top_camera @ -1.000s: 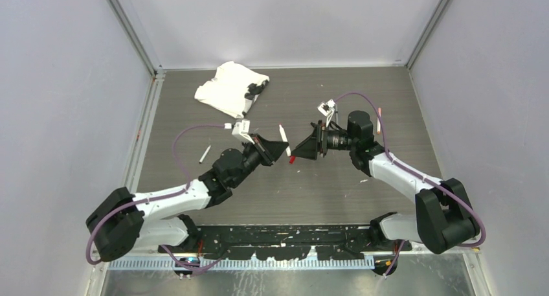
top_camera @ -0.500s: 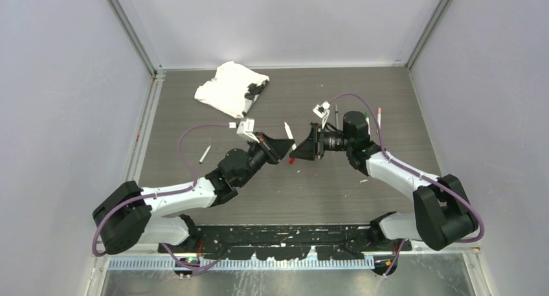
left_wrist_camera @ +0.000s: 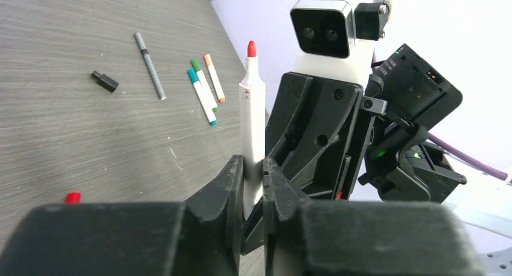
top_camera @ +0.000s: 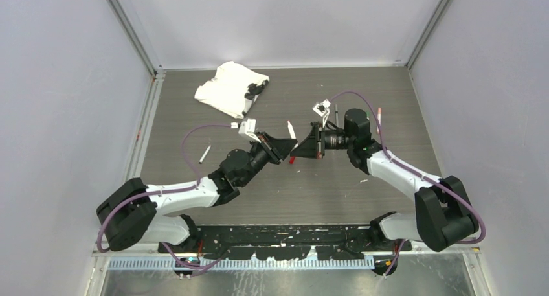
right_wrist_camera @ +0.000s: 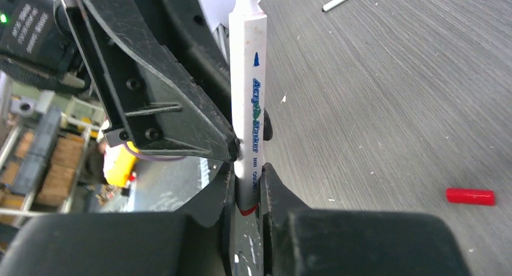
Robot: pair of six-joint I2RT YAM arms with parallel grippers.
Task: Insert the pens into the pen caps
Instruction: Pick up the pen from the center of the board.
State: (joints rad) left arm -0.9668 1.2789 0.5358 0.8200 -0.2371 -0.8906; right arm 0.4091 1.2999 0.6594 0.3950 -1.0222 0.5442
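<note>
A white pen (left_wrist_camera: 252,116) with a red tip stands upright between the two grippers. My left gripper (left_wrist_camera: 253,167) is shut on its lower barrel. My right gripper (right_wrist_camera: 246,179) is shut on the same pen (right_wrist_camera: 249,89), near its red-banded end. In the top view the grippers meet at mid-table, left gripper (top_camera: 283,147) and right gripper (top_camera: 299,147), with the pen (top_camera: 291,129) poking out between them. A red pen cap (right_wrist_camera: 470,196) lies on the table just below them, also seen as the red cap (top_camera: 292,159). A black cap (left_wrist_camera: 104,81) lies farther off.
Three pens with green, teal and orange ends (left_wrist_camera: 202,95) lie together beside a dark grey pen (left_wrist_camera: 150,64). Another white pen (top_camera: 204,153) lies at the left. A crumpled white cloth (top_camera: 226,89) sits at the back left. Walls enclose the table.
The right gripper has shut on the pen that the left gripper holds. The left arm carried the pen a little to the right, up to the right gripper.
</note>
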